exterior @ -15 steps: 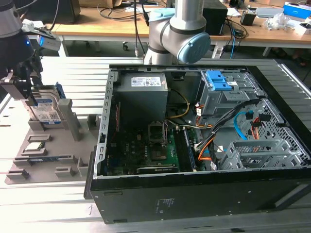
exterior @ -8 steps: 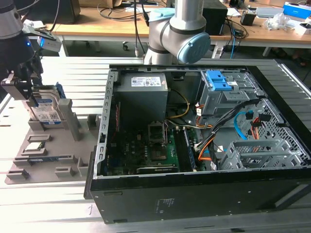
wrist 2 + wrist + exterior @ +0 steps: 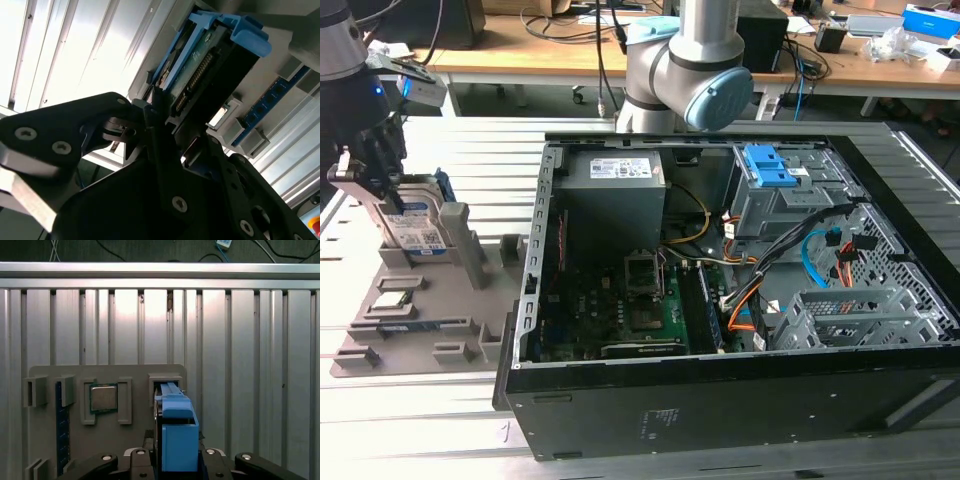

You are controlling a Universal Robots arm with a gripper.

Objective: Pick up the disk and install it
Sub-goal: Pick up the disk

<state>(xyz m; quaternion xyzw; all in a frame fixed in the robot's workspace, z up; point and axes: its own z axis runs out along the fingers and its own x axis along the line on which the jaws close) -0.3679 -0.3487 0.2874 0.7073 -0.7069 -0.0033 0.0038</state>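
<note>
Basically fingers (image 3: 152, 125) look clamped on disk (image 3: 415, 228), it standing on edge in holder (image 3: 420, 335) slot b/c that leaves both faces free to pinch, at the exterior view's left.

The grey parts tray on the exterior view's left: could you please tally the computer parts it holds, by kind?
Disk: 1
Processor chip: 1
Memory stick: 1
Total: 3

Exterior view looks down; both wrist views share the disk (image 3: 177, 440) (image 3: 210, 60).
</note>
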